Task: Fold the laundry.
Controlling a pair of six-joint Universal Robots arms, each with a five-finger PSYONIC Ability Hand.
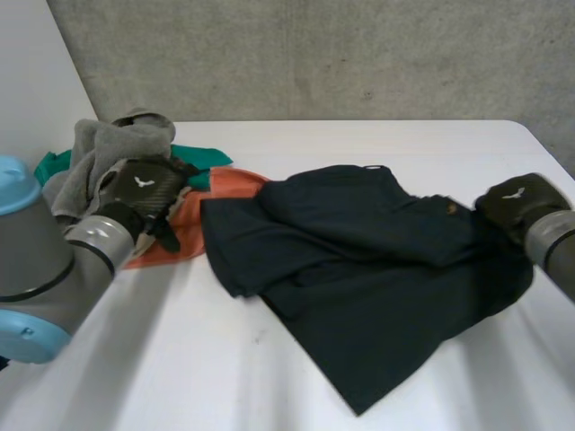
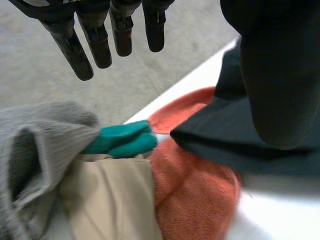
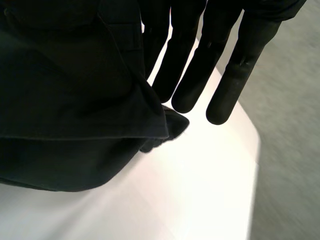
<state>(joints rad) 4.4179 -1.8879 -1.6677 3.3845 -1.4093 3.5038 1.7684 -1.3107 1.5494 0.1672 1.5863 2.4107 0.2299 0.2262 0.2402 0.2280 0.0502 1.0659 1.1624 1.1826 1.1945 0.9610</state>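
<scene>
Across the head view's lower part: white table. Centre to right: dark garment, crumpled, not yet folded.

Upper left: pile of grey sweater, orange cloth and green cloth.

Left hand, over the pile: fingers straight, slightly spread, empty.

Right hand, at the garment's right edge: fingers curled closed, gripping the garment.

Risk: pulling the garment may drag the orange cloth, which it overlaps.

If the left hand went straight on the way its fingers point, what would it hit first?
Probably nothing nearby: the straight fingers of the left hand point nearly level, over the green cloth and past the table's edge, though depth is unclear.
</scene>
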